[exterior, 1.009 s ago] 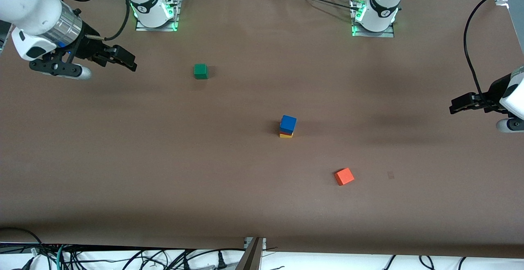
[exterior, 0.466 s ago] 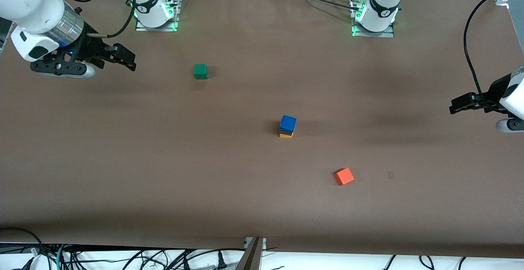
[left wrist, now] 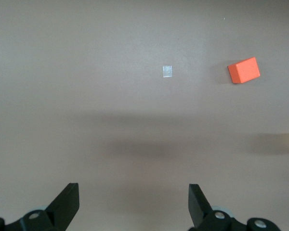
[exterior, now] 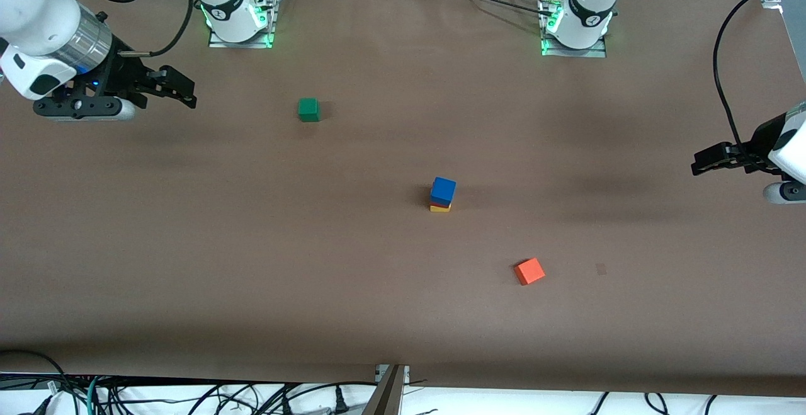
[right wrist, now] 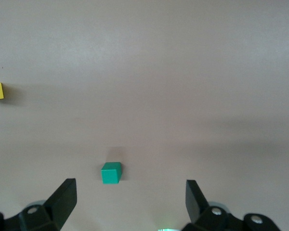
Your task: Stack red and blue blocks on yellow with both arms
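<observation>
3 cubes stand stacked: blue block point(exterior: 443, 190) on red block point(exterior: 441, 204), apparently on yellow point(exterior: 439, 208). Your right pincer point(exterior: 179, 92) has retreated, wide and empty; left pincer point(exterior: 705, 162) waits, wide.

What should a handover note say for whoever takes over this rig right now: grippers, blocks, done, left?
Left gripper: open, empty, up over the table's left-arm end.
Right gripper: open, empty, up over the right-arm end.
Stack near mid-table: blue block on top, red block under it, yellow block on the table at the bottom.
Green cube sits alone, farther from the front camera; orange cube alone, nearer.
Done: both blocks stacked on yellow.
Left: nothing apparent; both arms are clear of the stack.
</observation>
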Robot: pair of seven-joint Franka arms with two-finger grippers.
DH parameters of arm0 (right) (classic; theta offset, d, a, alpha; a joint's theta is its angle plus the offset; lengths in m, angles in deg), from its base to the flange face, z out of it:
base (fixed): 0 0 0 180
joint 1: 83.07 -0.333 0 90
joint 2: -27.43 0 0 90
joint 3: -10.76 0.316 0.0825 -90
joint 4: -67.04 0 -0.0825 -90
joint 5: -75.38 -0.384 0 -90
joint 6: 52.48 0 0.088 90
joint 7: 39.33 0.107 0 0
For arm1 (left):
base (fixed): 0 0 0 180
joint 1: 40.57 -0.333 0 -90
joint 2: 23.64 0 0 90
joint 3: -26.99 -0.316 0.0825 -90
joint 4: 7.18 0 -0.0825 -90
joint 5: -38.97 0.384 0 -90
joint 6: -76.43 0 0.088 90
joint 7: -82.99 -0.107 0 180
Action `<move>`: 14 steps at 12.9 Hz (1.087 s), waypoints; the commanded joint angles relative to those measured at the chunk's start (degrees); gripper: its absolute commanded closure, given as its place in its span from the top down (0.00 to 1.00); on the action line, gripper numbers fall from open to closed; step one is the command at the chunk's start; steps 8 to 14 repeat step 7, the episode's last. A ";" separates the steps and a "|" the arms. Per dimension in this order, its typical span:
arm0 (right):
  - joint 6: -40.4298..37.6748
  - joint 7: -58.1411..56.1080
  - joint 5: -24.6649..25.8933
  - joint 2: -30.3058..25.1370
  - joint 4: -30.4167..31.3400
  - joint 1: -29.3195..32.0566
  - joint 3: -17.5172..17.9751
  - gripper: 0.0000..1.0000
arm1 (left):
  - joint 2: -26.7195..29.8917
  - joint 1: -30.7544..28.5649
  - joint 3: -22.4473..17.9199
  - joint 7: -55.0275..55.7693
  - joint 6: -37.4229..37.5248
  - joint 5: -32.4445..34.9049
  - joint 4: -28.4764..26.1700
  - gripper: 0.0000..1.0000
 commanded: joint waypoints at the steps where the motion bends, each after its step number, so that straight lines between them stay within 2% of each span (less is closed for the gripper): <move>1: -1.38 -1.26 0.54 0.28 -1.21 0.50 0.25 1.00 | -0.30 -0.23 -0.09 -0.78 -0.09 -1.52 0.80 1.00; 14: -1.38 -1.44 1.68 0.37 -1.21 0.50 0.34 1.00 | -0.30 -0.23 -0.09 -0.87 -0.09 -1.70 0.80 1.00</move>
